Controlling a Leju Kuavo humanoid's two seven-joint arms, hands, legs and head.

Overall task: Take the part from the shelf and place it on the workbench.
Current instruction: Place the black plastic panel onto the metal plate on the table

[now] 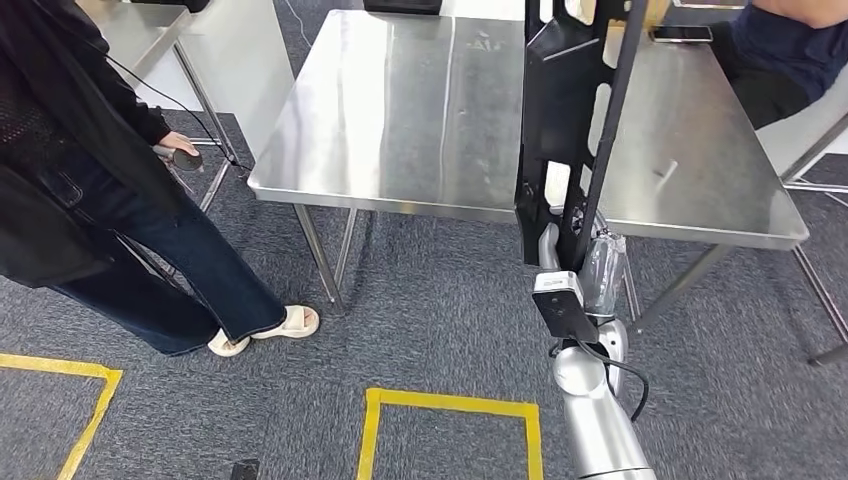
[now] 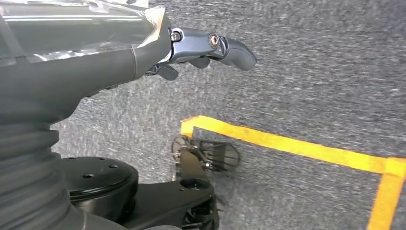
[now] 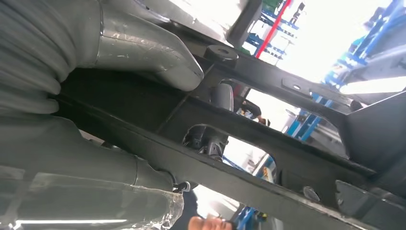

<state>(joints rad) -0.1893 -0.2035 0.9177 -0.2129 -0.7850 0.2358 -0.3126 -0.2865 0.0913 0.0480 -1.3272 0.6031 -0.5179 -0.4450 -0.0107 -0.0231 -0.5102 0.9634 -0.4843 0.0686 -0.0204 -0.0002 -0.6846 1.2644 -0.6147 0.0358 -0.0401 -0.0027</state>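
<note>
Right hand clamps a black frame part upright above a steel workbench on grey carpet; left hand's fingers extend, holding nothing.

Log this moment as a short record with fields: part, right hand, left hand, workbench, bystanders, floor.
part: long black frame part, upright, rising in front of the workbench
right hand: right hand grips the part at its lower end
left hand: left hand hangs over the carpet, holding nothing
workbench: steel workbench, phone at its far right edge
bystanders: person in black standing at left; seated person at far right
floor: grey carpet with yellow tape outlines
</note>
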